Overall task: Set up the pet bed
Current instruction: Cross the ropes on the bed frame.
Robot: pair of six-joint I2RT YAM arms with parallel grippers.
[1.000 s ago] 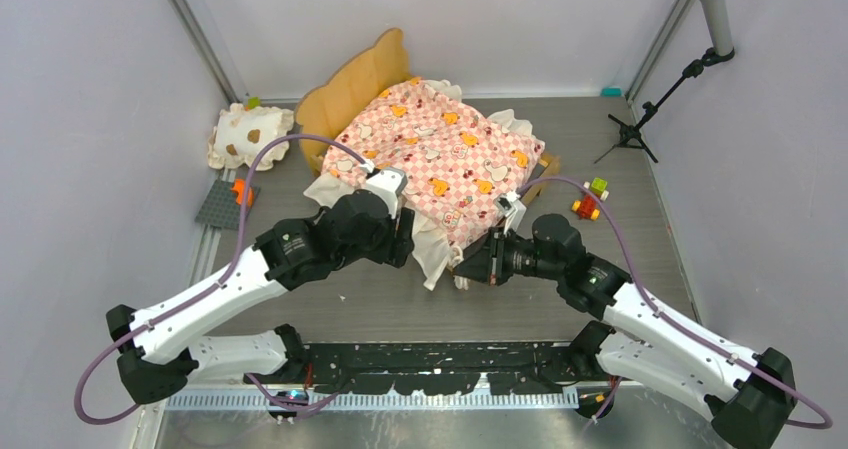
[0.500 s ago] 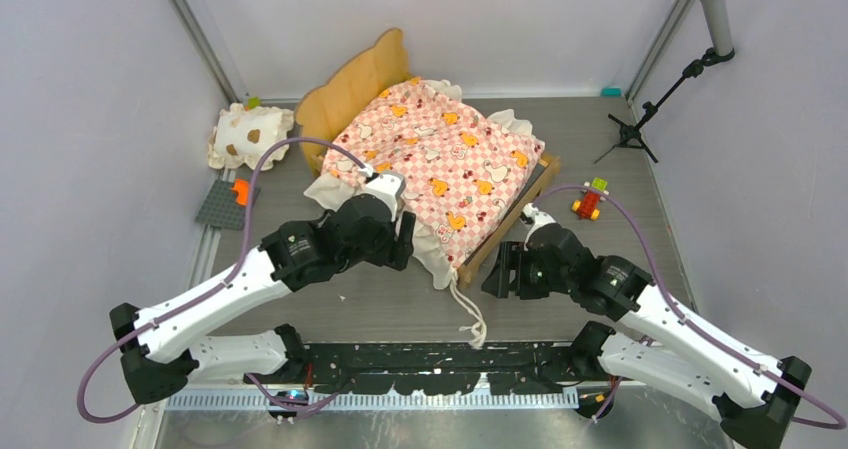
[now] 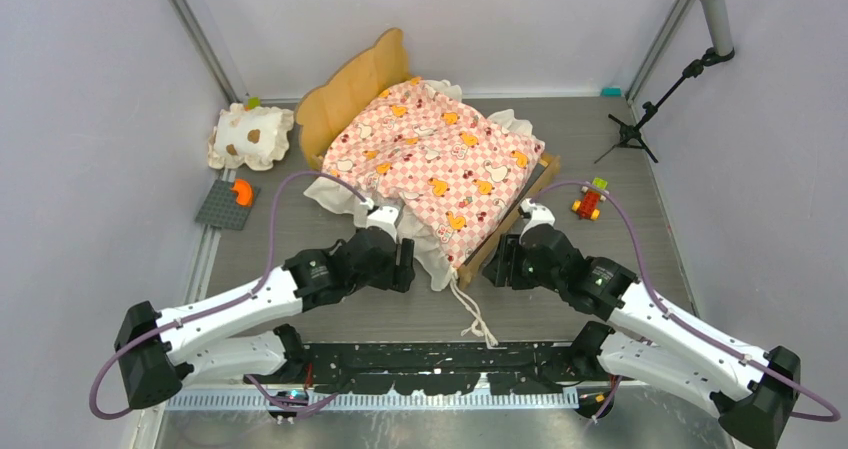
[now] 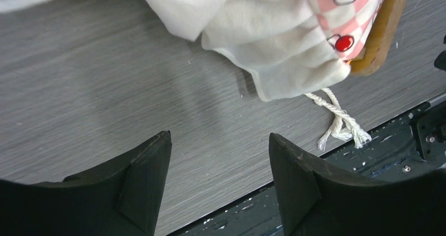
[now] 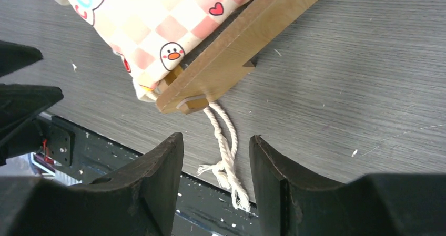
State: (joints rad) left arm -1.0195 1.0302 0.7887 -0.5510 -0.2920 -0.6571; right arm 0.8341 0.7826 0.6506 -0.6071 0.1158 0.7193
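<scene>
Your pet bed stands at the middle of the grey worktop, set at a slant, its wavy headboard towards the far left. The pink checkered mattress lies on the frame. Its cream ruffle spills over the near corner down to the worktop; it seems to cover the rail there, though the overhead view is too poor to be sure.

Your left pincer hangs just short of that ruffle with its jaws apart and nothing between them. Your right pincer sits by the foot-end corner of the wooden frame, jaws likewise apart and empty. A white cord trails from that corner and lies loose on the worktop.

The small spotted pillow lies apart from the bed, left of the headboard.
</scene>
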